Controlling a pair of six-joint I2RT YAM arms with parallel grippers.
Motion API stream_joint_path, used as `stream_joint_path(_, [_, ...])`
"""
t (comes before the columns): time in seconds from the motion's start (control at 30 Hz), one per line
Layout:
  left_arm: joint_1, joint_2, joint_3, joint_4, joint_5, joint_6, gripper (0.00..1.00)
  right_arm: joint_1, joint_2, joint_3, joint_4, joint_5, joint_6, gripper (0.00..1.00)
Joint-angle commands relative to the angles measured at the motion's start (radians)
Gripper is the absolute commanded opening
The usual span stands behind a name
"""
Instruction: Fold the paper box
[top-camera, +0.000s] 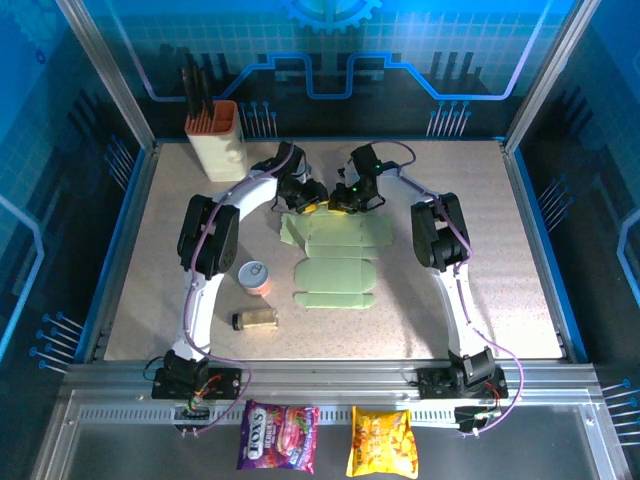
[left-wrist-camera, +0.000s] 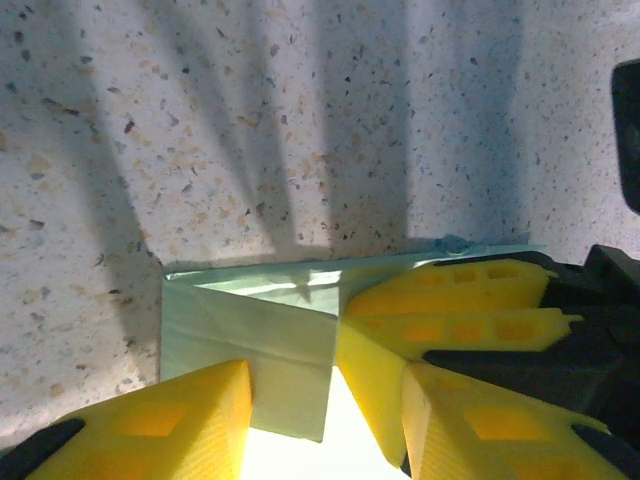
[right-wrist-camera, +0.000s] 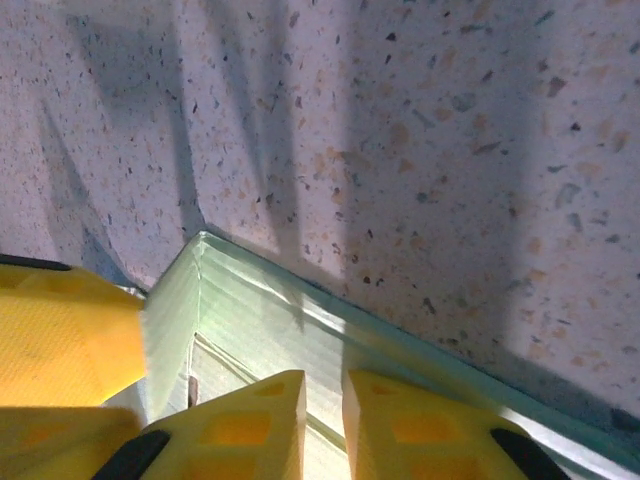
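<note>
The paper box (top-camera: 335, 262) is a pale green creased cut-out lying flat mid-table, with its far edge folded up. Both grippers meet at that far edge. My left gripper (top-camera: 305, 198) stands open in the left wrist view (left-wrist-camera: 328, 378), with a raised green flap (left-wrist-camera: 285, 385) between its fingers, resting against the left one. My right gripper (top-camera: 347, 200) has its fingers almost together (right-wrist-camera: 325, 388) on the card beside a raised corner (right-wrist-camera: 200, 290). Its yellow fingers (left-wrist-camera: 450, 300) reach in from the right, tips touching the flap's edge.
A cream knife holder (top-camera: 218, 138) with an orange rim stands at the back left. A small can (top-camera: 256, 277) and a lying bottle (top-camera: 255, 319) sit left of the card. Two snack bags (top-camera: 278, 437) (top-camera: 382, 442) lie on the front rail.
</note>
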Motion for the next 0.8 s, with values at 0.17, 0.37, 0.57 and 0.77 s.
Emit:
stream_joint_path(0.17, [-0.008,0.060,0.010,-0.001,0.009,-0.024,0.43,0.009,0.012,-0.055,-0.065,0.024,0.002,0.16])
stream_joint_path(0.37, [0.001,0.003,-0.034,0.039,0.013,-0.018,0.45,0.009,-0.018,-0.046,-0.076,0.022,-0.003,0.18])
stream_joint_path(0.57, [0.014,-0.160,-0.107,0.061,-0.022,0.004,0.50,0.008,-0.108,-0.051,-0.091,0.028,-0.019,0.21])
stream_joint_path(0.77, [0.037,-0.320,-0.214,0.050,-0.066,0.044,0.56,0.009,-0.216,-0.103,-0.097,0.029,-0.037,0.24])
